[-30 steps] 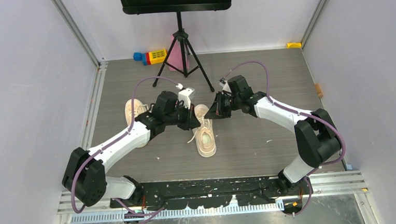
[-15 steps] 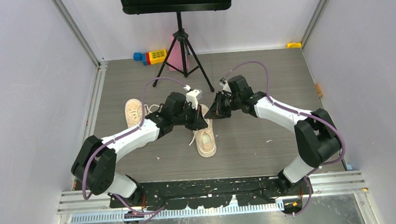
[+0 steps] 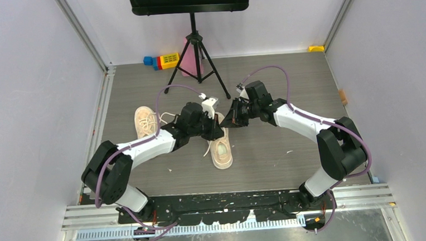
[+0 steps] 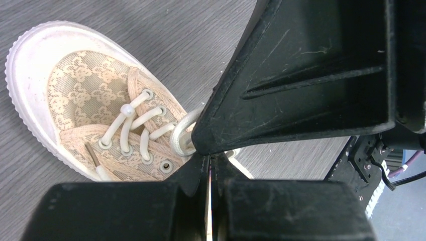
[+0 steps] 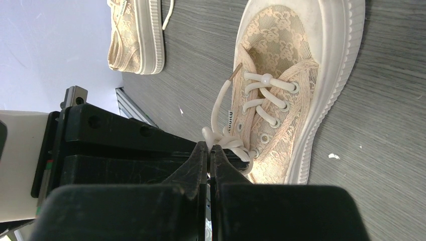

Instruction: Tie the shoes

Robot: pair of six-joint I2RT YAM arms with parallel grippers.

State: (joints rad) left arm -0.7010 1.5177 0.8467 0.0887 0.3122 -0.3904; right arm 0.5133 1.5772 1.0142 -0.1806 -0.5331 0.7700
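Note:
One cream lace-patterned shoe (image 3: 221, 149) lies mid-floor, toe away from the arms. The other shoe (image 3: 144, 121) lies to its left. In the right wrist view my right gripper (image 5: 209, 148) is shut with a bunch of white lace (image 5: 221, 138) pinched at its tips, over the near shoe (image 5: 296, 85). My left gripper (image 4: 210, 158) is shut too, tips against the right gripper's black finger (image 4: 311, 75). A lace loop (image 4: 179, 139) lies just beside them, and I cannot see lace between the left fingers. One lace end (image 5: 235, 70) rests on the shoe's side, by the eyelets. From above, both grippers (image 3: 222, 125) meet over the shoe's toe end.
A black tripod stand (image 3: 195, 54) rises behind the shoes. Coloured blocks (image 3: 162, 61) and a pink object (image 3: 187, 60) sit by the back wall. A loose lace strand (image 3: 206, 150) trails on the floor left of the middle shoe. Metal rails edge the floor.
My left arm has shifted slightly right, uncovering more of the left shoe and bringing its gripper closer to the right gripper over the middle shoe. The right arm has stayed put.

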